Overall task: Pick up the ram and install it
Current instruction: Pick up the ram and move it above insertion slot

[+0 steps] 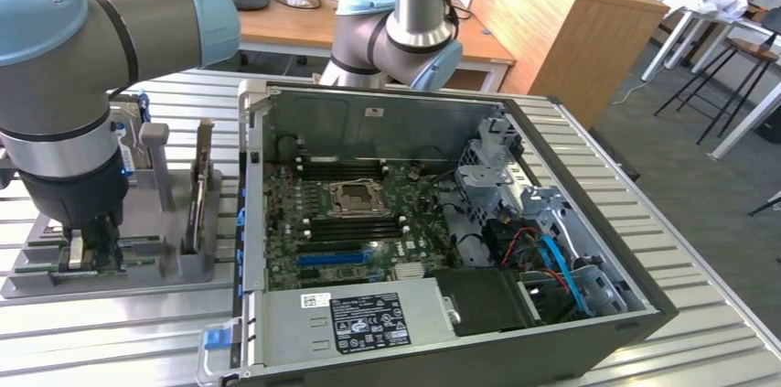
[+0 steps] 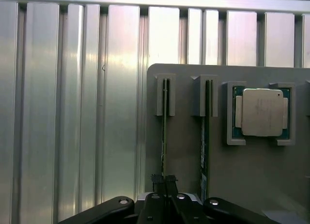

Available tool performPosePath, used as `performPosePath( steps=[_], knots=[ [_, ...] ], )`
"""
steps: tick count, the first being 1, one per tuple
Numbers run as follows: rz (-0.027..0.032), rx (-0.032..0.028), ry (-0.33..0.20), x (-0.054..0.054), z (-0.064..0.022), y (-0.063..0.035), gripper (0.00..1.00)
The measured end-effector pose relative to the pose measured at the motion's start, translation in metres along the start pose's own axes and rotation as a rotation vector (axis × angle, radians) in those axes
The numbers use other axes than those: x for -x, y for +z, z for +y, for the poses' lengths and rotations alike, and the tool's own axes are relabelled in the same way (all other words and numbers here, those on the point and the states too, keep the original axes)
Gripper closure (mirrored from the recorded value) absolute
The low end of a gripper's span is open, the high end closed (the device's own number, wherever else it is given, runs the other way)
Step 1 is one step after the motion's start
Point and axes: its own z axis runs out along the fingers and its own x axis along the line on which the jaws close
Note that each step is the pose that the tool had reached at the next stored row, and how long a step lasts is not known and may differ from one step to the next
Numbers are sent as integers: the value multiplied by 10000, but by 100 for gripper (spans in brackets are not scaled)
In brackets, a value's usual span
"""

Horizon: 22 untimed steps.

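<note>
Green-edged, upright in its holder (image 2: pixel 184 136) slot beside the case (image 1: pixel 366 117): clamps the hand (image 2: pixel 164 179) on the ram (image 2: pixel 164 136) there, at the pick-up step; needs a straight lift to clear the slot.

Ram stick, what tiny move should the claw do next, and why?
Probably lift straight up. The claw seems pinched on the ram, which stands on edge in its grey holder slot, so sideways pulls could jam it.
</note>
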Motion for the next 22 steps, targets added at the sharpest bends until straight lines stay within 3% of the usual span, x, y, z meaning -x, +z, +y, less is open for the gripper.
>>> performPosePath(
  steps=[9,22],
  knots=[
    [0,0,58,4,3,-149,88],
    [-5,-5,207,17,13,-570,88]
  ],
)
